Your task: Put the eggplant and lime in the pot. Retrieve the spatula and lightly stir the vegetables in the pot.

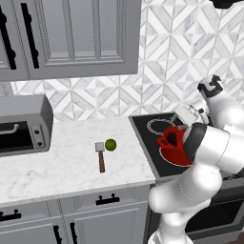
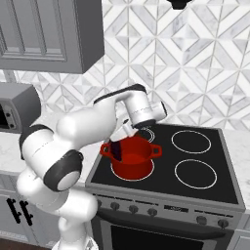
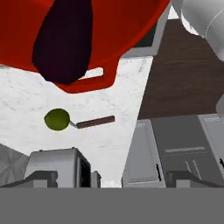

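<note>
The red pot (image 2: 133, 165) stands on the stove's front left burner. The dark purple eggplant (image 2: 117, 149) leans inside it against the left rim; the hand view shows the eggplant (image 3: 64, 40) large against the pot wall (image 3: 131, 26). My gripper (image 2: 128, 128) hovers just above the pot's back rim, and its fingertips (image 3: 42, 176) stand wide apart with nothing between them. On the marble counter left of the stove lies the yellow-green lime (image 1: 110, 144), touching the grey head of the spatula (image 1: 100, 157), whose brown handle points toward the counter's front edge.
A grey toaster oven (image 1: 21, 126) sits at the counter's far left. Grey wall cabinets (image 1: 71, 38) hang above the counter (image 1: 57, 167). The black stove (image 2: 195, 168) has bare burners right of the pot. My own arm bends between counter and stove.
</note>
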